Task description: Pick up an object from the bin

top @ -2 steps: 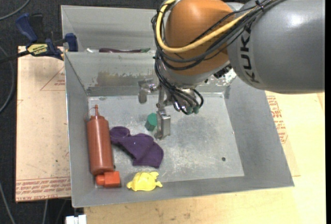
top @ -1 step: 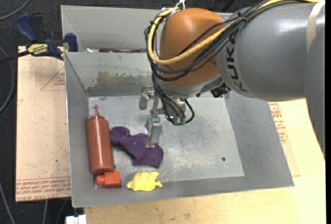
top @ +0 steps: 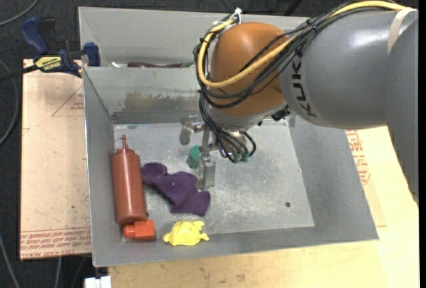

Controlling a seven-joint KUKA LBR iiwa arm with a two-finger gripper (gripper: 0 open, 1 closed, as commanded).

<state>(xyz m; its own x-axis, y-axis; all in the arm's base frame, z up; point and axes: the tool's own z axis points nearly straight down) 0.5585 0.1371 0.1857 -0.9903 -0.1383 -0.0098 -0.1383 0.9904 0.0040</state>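
My gripper [top: 198,153] hangs under the arm's orange cover over the middle of the bin, open. One fingertip [top: 207,177] is down at the upper edge of a crumpled purple cloth [top: 178,189]; the other finger [top: 187,132] stands farther back. A small green thing [top: 193,157] lies on the floor between them, partly hidden, and I see nothing gripped. A red-brown squeeze bottle [top: 128,188] with an orange block at its base lies along the left wall. A small yellow toy [top: 184,233] sits near the front wall.
The arm and its orange cover with cables hang over the bin's back right part. Bare bin floor stretches to the right of the gripper and the cloth.
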